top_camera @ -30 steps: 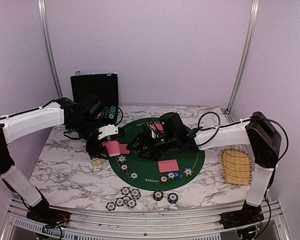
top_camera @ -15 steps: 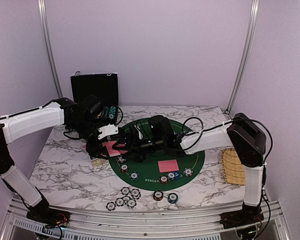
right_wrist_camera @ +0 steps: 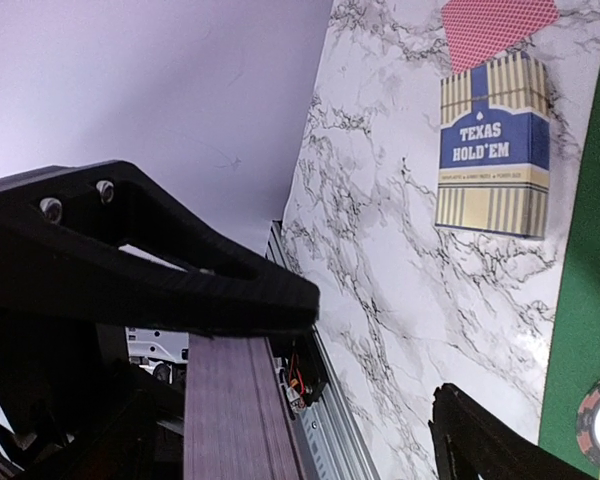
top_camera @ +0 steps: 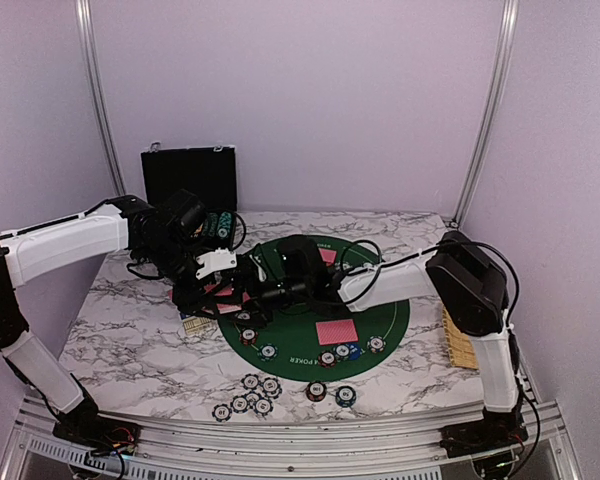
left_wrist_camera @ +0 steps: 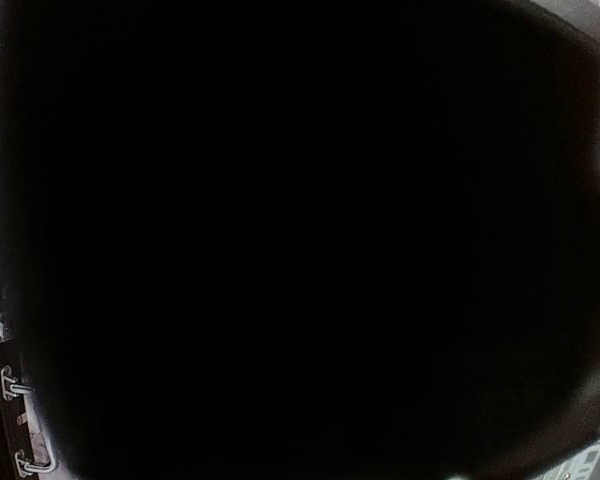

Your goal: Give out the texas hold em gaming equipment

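Note:
My left gripper holds a deck of red-backed cards over the left edge of the green poker mat. The left wrist view is black. My right gripper has reached across the mat to that deck. In the right wrist view it is open, and the deck's edge lies between its fingers. Red cards lie on the mat. Striped chips sit on the mat and in a group near the front edge.
A Texas Hold'em card box lies on the marble left of the mat, below the deck. The black case stands open at the back left. The woven yellow tray is at the right, mostly hidden behind my right arm.
My right arm has swung left across the mat, from its centre to the deck in my left gripper. My left arm has stayed in place.

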`<state>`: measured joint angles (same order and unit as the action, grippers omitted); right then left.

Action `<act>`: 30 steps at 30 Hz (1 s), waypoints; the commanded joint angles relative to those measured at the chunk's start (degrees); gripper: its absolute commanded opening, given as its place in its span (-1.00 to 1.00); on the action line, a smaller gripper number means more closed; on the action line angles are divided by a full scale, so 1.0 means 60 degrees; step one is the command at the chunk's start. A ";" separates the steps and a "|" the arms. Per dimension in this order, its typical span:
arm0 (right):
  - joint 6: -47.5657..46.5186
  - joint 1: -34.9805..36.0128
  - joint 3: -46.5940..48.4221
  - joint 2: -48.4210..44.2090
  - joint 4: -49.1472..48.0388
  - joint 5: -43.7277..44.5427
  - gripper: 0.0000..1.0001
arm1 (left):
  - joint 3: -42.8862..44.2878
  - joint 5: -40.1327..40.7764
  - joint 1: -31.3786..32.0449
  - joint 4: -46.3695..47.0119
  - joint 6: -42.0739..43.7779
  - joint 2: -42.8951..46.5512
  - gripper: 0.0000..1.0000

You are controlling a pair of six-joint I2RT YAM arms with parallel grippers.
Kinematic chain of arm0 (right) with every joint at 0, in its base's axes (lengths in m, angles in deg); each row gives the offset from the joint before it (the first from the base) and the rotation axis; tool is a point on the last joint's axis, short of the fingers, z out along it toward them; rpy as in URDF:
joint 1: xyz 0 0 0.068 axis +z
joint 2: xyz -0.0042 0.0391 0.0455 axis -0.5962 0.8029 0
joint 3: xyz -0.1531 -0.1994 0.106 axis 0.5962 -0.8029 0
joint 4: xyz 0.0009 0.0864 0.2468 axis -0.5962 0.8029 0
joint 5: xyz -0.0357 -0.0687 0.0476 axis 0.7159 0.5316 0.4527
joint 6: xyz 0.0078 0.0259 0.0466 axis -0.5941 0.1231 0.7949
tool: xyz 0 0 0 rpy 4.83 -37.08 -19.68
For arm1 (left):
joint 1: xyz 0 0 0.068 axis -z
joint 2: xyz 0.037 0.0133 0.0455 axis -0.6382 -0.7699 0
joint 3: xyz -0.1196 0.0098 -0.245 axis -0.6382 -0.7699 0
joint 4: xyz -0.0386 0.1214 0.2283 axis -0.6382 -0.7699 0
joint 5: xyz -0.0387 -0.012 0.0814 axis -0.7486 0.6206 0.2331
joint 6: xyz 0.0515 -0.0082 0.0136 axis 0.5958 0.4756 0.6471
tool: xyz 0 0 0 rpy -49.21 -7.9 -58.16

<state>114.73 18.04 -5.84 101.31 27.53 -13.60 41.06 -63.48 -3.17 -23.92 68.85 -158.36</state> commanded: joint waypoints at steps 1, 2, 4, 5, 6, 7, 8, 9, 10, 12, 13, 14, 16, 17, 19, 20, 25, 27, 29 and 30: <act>0.0262 0.0109 0.0631 0.0377 -0.0355 -0.0187 0.86 | 0.0292 -0.0170 0.0012 -0.0246 -0.0053 -0.0023 -0.90; 0.0317 0.0109 0.0661 0.0423 -0.0366 -0.0188 0.86 | 0.0293 -0.0165 0.0012 -0.0246 -0.0054 -0.0023 -0.90; 0.0373 0.0101 0.0688 0.0487 -0.0359 -0.0175 0.86 | 0.0292 -0.0165 0.0005 -0.0246 -0.0040 -0.0006 -0.90; 0.0366 0.0100 0.0676 0.0506 -0.0348 -0.0166 0.86 | 0.0297 -0.0175 0.0011 -0.0243 -0.0039 -0.0004 -0.90; 0.0389 0.0095 0.0650 0.0511 -0.0321 -0.0148 0.85 | 0.0290 -0.0165 0.0012 -0.0246 -0.0039 0.0003 -0.90; 0.0401 0.0059 0.0588 0.0500 -0.0307 -0.0113 0.84 | 0.0288 -0.0164 0.0012 -0.0246 -0.0039 0.0006 -0.90; 0.0420 0.0033 0.0498 0.0477 -0.0316 -0.0067 0.82 | 0.0287 -0.0168 0.0012 -0.0246 -0.0025 0.0006 -0.90; 0.0432 0.0000 0.0397 0.0450 -0.0332 -0.0037 0.80 | 0.0278 -0.0162 0.0005 -0.0246 -0.0023 0.0014 -0.90; 0.0450 -0.0048 0.0277 0.0408 -0.0360 -0.0004 0.77 | 0.0282 -0.0173 0.0011 -0.0246 -0.0024 0.0020 -0.90; 0.0464 -0.0124 0.0043 0.0322 -0.0390 0.0089 0.70 | 0.0277 -0.0150 0.0011 -0.0246 -0.0010 0.0028 -0.91; 0.0441 -0.0167 -0.0061 0.0266 -0.0387 0.0127 0.68 | 0.0269 -0.0149 0.0012 -0.0246 -0.0003 0.0035 -0.91; 0.0436 -0.0189 -0.0145 0.0219 -0.0383 0.0146 0.66 | 0.0285 -0.0147 0.0012 -0.0246 0.0004 0.0036 -0.91; 0.0383 -0.0246 -0.0282 0.0125 -0.0354 0.0164 0.63 | 0.0287 -0.0148 0.0008 -0.0243 -0.0003 0.0036 -0.91; 0.0343 -0.0269 -0.0359 0.0064 -0.0342 0.0184 0.61 | 0.0276 -0.0143 0.0012 -0.0246 0.0004 0.0036 -0.91; 0.0267 -0.0329 -0.0508 -0.0066 -0.0298 0.0220 0.59 | 0.0299 -0.0142 0.0012 -0.0246 0.0002 0.0036 -0.91; 0.0233 -0.0353 -0.0598 -0.0130 -0.0275 0.0229 0.58 | 0.0292 -0.0157 0.0012 -0.0246 0.0003 0.0036 -0.91; 0.0147 -0.0517 -0.0956 -0.0411 -0.0319 0.0254 0.53 | 0.0316 -0.0149 0.0008 -0.0246 -0.0004 0.0037 -0.91; 0.0120 -0.0570 -0.1033 -0.0492 -0.0325 0.0252 0.52 | 0.0316 -0.0147 0.0012 -0.0246 0.0007 0.0028 -0.91; 0.0105 -0.0605 -0.1070 -0.0587 -0.0334 0.0238 0.50 | 0.0283 -0.0135 0.0004 -0.0246 -0.0003 0.0028 -0.91; 0.0094 -0.0610 -0.1073 -0.0631 -0.0336 0.0217 0.49 | 0.0272 -0.0133 0.0006 -0.0246 0.0004 0.0035 -0.91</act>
<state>116.59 15.48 -11.24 99.67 24.05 -13.51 41.06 -63.24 -3.17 -24.40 68.87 -158.58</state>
